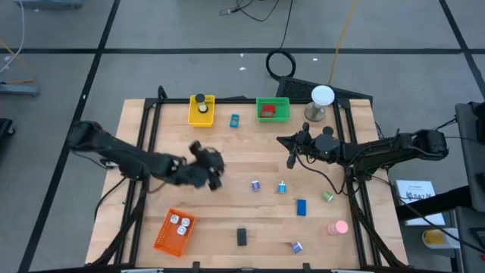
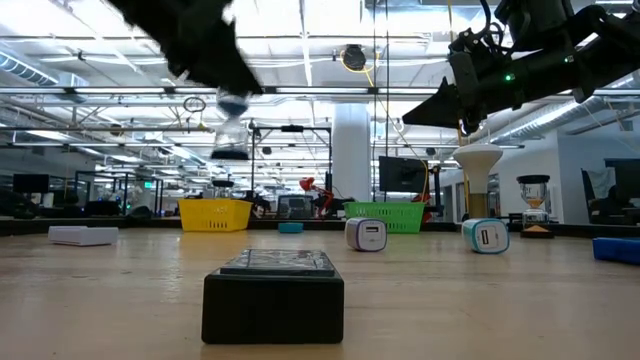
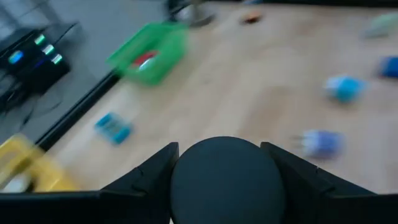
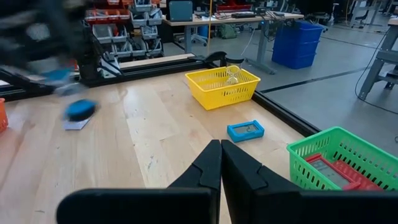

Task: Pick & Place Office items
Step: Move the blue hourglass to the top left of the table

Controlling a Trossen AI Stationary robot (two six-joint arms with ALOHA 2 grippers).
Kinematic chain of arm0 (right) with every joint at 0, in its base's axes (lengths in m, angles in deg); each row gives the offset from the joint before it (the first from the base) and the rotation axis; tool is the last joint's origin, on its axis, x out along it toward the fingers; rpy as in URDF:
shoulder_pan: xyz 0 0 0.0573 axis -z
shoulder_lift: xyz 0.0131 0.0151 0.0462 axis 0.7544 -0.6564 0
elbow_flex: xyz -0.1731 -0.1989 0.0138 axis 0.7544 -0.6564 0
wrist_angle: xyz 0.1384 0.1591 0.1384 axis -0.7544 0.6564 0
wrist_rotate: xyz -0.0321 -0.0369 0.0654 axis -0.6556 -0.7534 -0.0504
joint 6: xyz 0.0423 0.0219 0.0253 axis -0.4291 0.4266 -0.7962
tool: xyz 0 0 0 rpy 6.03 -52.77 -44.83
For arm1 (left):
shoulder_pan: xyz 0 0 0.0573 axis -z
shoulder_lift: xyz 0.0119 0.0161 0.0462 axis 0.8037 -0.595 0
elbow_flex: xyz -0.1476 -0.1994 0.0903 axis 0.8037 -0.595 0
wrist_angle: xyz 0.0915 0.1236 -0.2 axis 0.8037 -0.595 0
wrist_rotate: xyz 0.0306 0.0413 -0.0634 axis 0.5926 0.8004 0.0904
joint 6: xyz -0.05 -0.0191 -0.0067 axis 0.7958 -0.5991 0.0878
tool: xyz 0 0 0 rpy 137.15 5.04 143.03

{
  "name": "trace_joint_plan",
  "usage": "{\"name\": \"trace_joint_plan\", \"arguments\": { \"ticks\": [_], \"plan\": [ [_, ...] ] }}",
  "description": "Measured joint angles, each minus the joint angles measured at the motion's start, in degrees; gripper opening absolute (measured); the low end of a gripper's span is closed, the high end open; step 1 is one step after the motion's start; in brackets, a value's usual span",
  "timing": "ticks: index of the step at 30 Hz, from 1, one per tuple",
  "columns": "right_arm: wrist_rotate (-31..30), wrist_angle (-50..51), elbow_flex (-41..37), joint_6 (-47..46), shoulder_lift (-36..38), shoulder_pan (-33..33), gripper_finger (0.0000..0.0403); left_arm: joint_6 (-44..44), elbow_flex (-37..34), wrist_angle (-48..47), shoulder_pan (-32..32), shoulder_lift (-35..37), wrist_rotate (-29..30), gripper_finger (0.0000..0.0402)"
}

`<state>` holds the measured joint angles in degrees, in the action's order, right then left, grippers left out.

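A black-capped sand timer (image 3: 225, 180) was held pinched between the left gripper (image 1: 206, 168) fingers above the table middle (rigid, light and probably slick, best gripped across its rim). The right gripper (image 4: 220, 163) hung pressed together.

Three baskets (image 1: 201, 111); perhaps eight loose office items (image 1: 301, 207) on table.

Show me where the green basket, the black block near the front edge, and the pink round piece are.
green basket (image 1: 282, 115): high view, on its right-hand rim.
black block (image 2: 272, 306): low view, on its front face.
pink round piece (image 1: 339, 227): high view, on the middle of its top.
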<state>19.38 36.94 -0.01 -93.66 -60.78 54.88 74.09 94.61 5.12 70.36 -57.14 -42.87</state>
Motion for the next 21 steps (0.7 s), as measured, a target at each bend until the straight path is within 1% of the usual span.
{"name": "trace_joint_plan", "arguments": {
  "ticks": [3,7,10,14,15,17,21],
  "plan": [
    [0.02,-0.07,0.0,0.0,0.0,-0.01,0.0002,2.23,-6.73,-0.34,-5.54,6.03,-0.85,0.0208],
    [0.02,-0.14,0.0,0.0,0.0,0.0,0.0002,3.85,-16.06,3.71,-13.93,12.51,-0.88,0.0208],
    [0.02,-0.17,0.0,0.0,0.0,0.0,0.0002,2.28,-21.85,11.11,-20.1,15.3,-3.66,0.0208],
    [0.02,-0.19,0.0,0.0,0.0,-0.02,0.0002,-0.6,-27.99,21.72,-27.01,15.35,-11.27,0.0208],
    [0.02,-0.2,0.0,0.0,0.0,-0.02,0.0002,-1.11,-28.85,23.82,-28.29,15.07,-12.38,0.0208],
    [0.02,-0.16,0.0,0.0,0.0,0.0,0.0002,-2.09,-29.55,26.03,-30.31,14.36,-12.46,0.0208],
    [0.03,-0.16,0.0,0.0,0.0,-0.01,0.0002,-3.74,-29.89,25.15,-33.3,14.37,-12.06,0.0208]
  ]
}}
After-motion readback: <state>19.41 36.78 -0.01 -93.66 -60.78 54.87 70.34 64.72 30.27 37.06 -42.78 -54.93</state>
